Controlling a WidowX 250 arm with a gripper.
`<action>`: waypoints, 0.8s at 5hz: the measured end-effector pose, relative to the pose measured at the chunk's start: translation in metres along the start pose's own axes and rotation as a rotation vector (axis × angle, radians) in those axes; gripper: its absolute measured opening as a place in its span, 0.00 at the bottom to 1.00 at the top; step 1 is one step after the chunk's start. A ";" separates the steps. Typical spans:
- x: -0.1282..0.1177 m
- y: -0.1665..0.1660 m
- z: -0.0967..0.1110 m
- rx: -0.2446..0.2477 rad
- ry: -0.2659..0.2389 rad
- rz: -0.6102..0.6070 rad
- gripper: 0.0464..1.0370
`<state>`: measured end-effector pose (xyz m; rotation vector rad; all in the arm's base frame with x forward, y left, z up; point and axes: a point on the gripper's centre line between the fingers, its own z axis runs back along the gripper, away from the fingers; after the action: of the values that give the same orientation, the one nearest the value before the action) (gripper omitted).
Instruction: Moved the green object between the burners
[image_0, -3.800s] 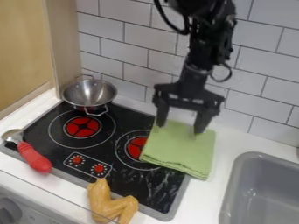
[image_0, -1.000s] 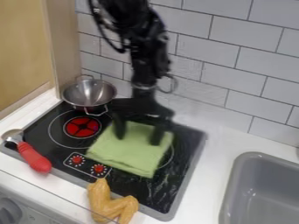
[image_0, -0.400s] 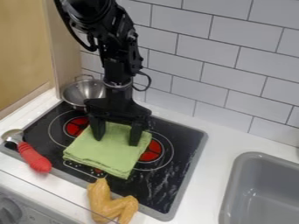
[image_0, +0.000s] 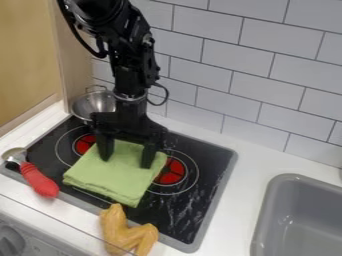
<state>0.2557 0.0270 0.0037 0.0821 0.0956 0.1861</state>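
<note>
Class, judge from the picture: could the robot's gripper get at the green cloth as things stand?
Probably yes: the gripper is down at the green cloth, its spread fingers at the cloth's back part, and nothing lies on top of it.

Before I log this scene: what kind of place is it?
Likely a toy kitchen setup: a cooktop with red burners, a gray sink basin and a white tiled wall behind.

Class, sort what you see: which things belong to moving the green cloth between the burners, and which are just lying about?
Part of the job:
green cloth
gripper
left-hand burner in the picture
right-hand burner in the picture

Just lying about:
metal colander
red-handled scoop
yellow-brown toy
</note>
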 end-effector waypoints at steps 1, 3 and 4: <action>-0.007 0.004 0.008 0.041 0.026 0.013 0.96; 0.004 -0.002 0.034 0.051 -0.025 0.007 0.96; 0.009 -0.004 0.048 0.039 -0.071 -0.001 0.96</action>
<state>0.2700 0.0212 0.0498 0.1269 0.0287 0.1800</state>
